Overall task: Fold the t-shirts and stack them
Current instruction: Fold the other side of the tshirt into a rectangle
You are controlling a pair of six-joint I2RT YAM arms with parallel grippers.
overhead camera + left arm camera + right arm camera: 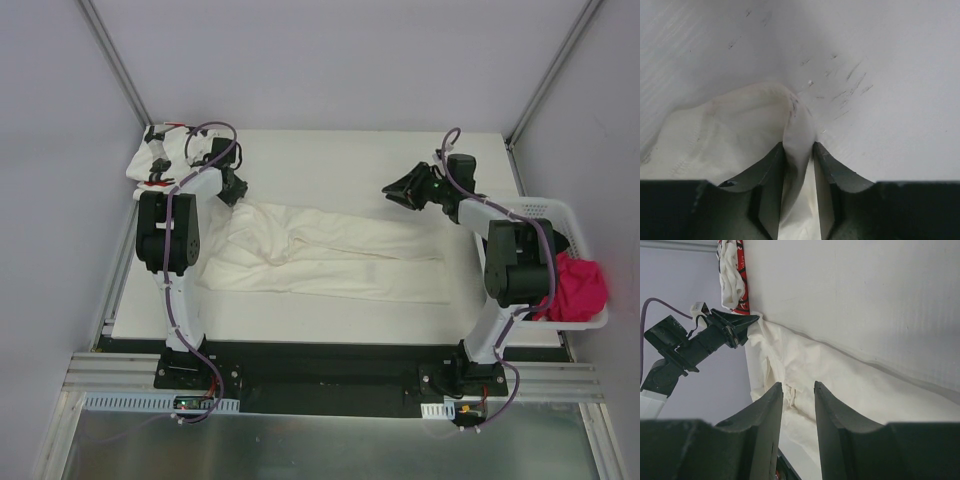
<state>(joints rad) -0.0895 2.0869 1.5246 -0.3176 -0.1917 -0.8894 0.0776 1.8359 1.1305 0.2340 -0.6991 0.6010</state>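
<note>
Because the large plain cream-white cloth t-shirt point(330, 255) is soft, light and limp, it will sag wherever unsupported. It lies spread across the white table point(360, 160). My left gripper point(799, 150) is clamped on its bunched far-left edge. My right gripper point(798, 386) hangs parted, holding nothing. Recommended hold: hems or corners.

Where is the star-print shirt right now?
In the top view, the star-print shirt lies bunched at the far-left corner of the table, just behind the left end effector, which pinches the cream shirt.
</note>
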